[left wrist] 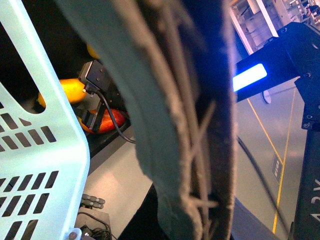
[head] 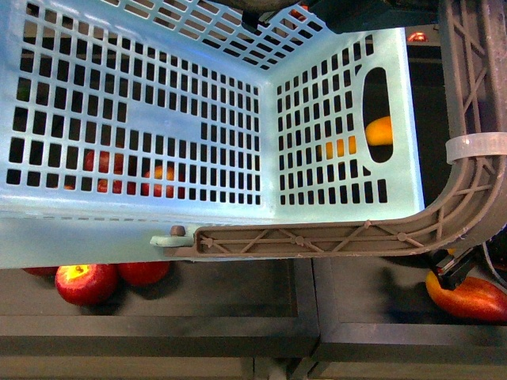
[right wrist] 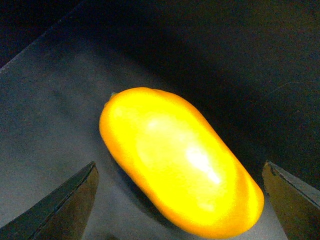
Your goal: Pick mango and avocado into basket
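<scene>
Yellow-orange mango [right wrist: 180, 160] lies on a dark surface between the right claw's [right wrist: 180, 167] wide-spread fingers [right wrist: 65, 210]. Neither touches it, so nothing is gripped. The teal basket [head: 142, 229] is off to its left.

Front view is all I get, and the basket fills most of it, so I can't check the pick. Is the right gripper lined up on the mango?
Observer: Yes. In the right wrist view the right gripper is open, with the bright yellow mango between its fingers.
Operator: Are they touching it yet?
Observer: Not that I can see; some of the dark surface shows between each finger and the fruit.
Operator: How does it lie?
Observer: On its side, slanted across the gap, with one end close to one finger. No other fruit shows in that view.
</scene>
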